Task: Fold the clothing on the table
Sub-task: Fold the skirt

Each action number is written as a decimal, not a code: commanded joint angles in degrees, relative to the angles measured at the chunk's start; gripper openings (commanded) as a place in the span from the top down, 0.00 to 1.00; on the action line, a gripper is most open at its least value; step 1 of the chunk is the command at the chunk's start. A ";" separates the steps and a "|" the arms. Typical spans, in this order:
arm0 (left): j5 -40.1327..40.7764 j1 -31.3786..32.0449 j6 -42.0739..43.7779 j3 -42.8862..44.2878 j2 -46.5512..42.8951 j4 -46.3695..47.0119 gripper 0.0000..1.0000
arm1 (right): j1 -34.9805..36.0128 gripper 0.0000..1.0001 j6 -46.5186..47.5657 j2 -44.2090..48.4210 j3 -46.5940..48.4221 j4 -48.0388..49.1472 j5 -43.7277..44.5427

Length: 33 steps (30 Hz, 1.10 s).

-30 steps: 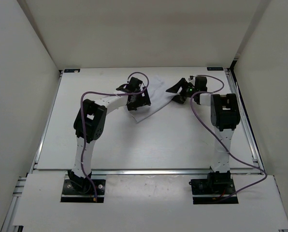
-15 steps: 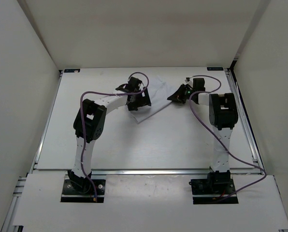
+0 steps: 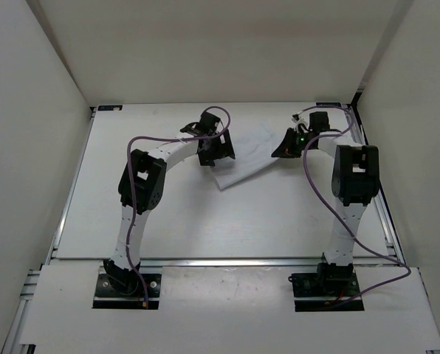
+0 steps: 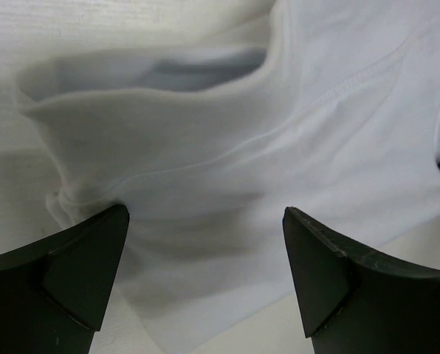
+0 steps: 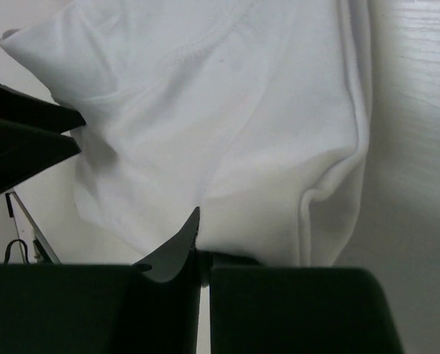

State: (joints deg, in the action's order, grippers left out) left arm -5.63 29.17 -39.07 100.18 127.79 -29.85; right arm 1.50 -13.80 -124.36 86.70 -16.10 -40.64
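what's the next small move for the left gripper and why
Probably shut the left gripper on the clothing. Its jaws stand open with a raised fold of fabric between them, and the right gripper is shut on the cloth's other side, so both ends would then be held for folding.

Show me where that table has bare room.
Free: the table's wide near half, from clothing to near rail, and the strip left of the left arm. Crowded: the far middle, where it and the right arm work the clothing.
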 commanded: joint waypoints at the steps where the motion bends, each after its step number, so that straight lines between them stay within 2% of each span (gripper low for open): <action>1: -0.70 -0.78 -1.96 4.66 -0.34 -2.94 0.05 | 0.43 1.00 4.93 4.55 -1.17 -4.90 1.35; 5: -1.14 1.32 -7.67 8.53 0.53 -2.76 0.07 | 1.58 1.00 1.77 7.19 -4.95 -2.45 3.28; 8: 0.09 4.39 -10.41 14.14 3.07 -7.84 0.15 | 3.51 1.00 0.80 8.33 -5.83 0.01 5.74; 9: -0.87 4.67 -10.85 16.34 3.78 -7.95 0.37 | 3.86 1.00 0.71 8.69 -5.58 0.45 6.01; 10: -2.79 5.63 -11.37 16.97 4.48 -7.51 0.82 | 4.47 1.00 0.79 8.78 -5.57 0.71 6.71; 11: -3.68 6.16 -12.34 17.41 5.18 -7.42 1.00 | 4.91 1.00 0.88 8.95 -5.49 0.98 6.72; 18: -6.32 6.87 -13.93 15.23 5.11 -4.52 1.00 | 5.89 1.00 0.79 9.74 -5.22 1.68 8.21; 23: -6.76 6.16 -15.16 4.26 -0.16 2.49 1.00 | 5.01 1.00 0.53 10.01 -5.92 1.60 8.21; 26: -7.99 5.03 -16.13 1.69 -2.36 7.16 1.00 | 4.31 1.00 0.79 10.10 -6.10 1.16 7.68; 28: -6.86 5.02 -14.65 2.82 -3.33 7.87 1.00 | 3.78 1.00 0.88 10.10 -5.93 0.80 7.77; 33: -3.78 4.23 -8.83 15.02 -4.83 3.48 1.00 | 2.72 1.00 0.62 10.53 -6.63 1.51 7.42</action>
State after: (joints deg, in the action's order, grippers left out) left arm -11.22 33.63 -51.68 108.03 130.13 -27.33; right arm 5.02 -13.30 -117.08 80.64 -16.14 -32.93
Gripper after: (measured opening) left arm 0.946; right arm 0.025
